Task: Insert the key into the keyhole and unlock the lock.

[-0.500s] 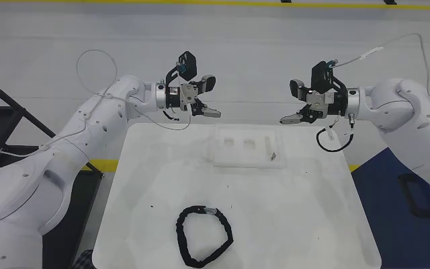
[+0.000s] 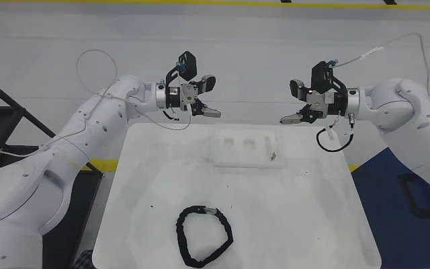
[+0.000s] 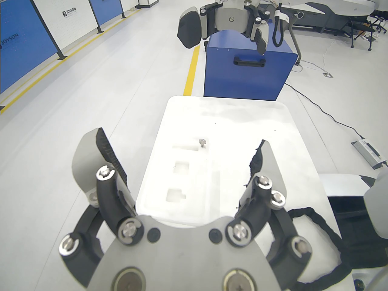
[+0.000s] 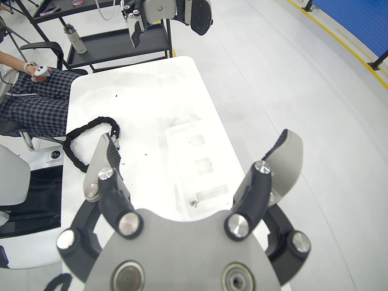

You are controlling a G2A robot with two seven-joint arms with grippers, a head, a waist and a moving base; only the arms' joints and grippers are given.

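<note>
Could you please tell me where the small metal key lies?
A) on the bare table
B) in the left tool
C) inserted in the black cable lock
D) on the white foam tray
D: the small metal key lies on the white foam tray, at its end nearer the right tool; the left tool is open and empty.

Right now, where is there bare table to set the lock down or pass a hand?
Free: the strips of table left and right of the lock, and the band between lock and foam tray. Crowded: the far middle, where the tray holds the key and the left hand and right hand hover open by the far edge.
</note>
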